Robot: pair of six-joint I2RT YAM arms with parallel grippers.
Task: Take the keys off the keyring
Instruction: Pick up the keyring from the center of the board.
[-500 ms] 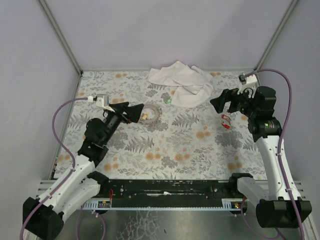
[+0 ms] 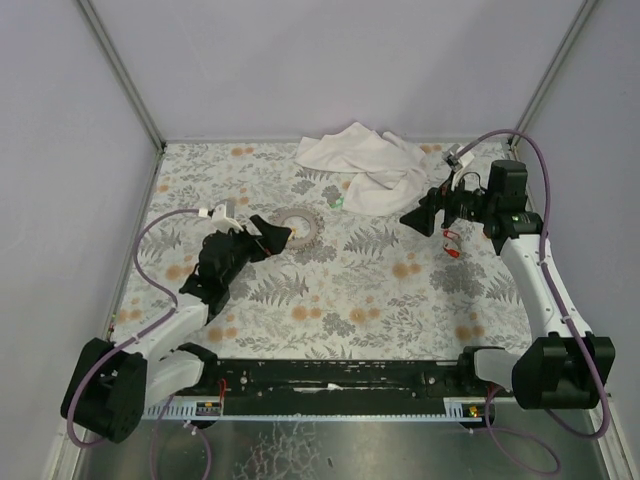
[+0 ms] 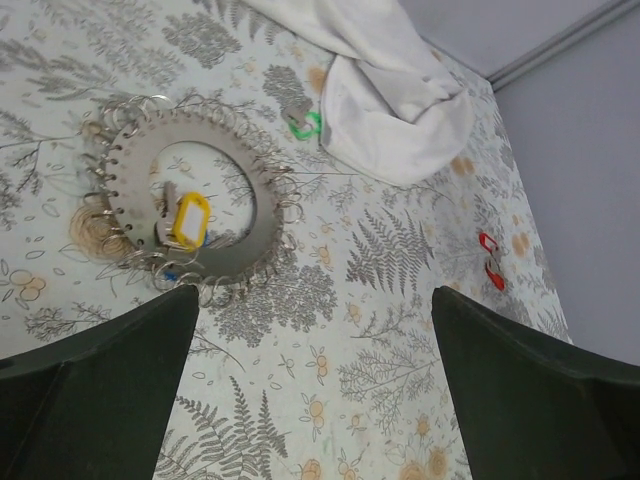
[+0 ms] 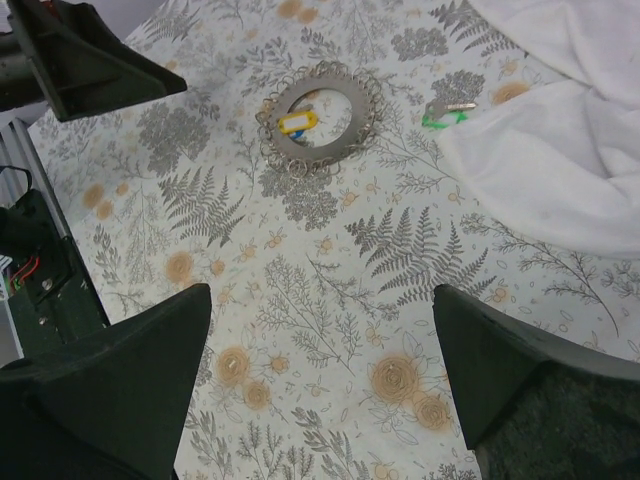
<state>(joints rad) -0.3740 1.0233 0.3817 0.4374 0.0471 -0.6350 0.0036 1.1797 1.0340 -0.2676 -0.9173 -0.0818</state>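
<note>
Both stand wide and empty over the tabletop (image 3: pixel 330 380), the left claw (image 2: pixel 272 236) just short of the flat grey keyring (image 3: pixel 190 125) with a yellow key (image 3: pixel 188 220) in its middle, the right claw (image 2: pixel 420 215) near a red key (image 3: pixel 488 260), and farther back a green key (image 3: pixel 305 125) lies beside the cloth (image 3: pixel 380 100).

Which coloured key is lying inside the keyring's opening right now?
The yellow key, inside the keyring. The green key lies outside it by the white cloth, and the red key lies well apart from both.
</note>
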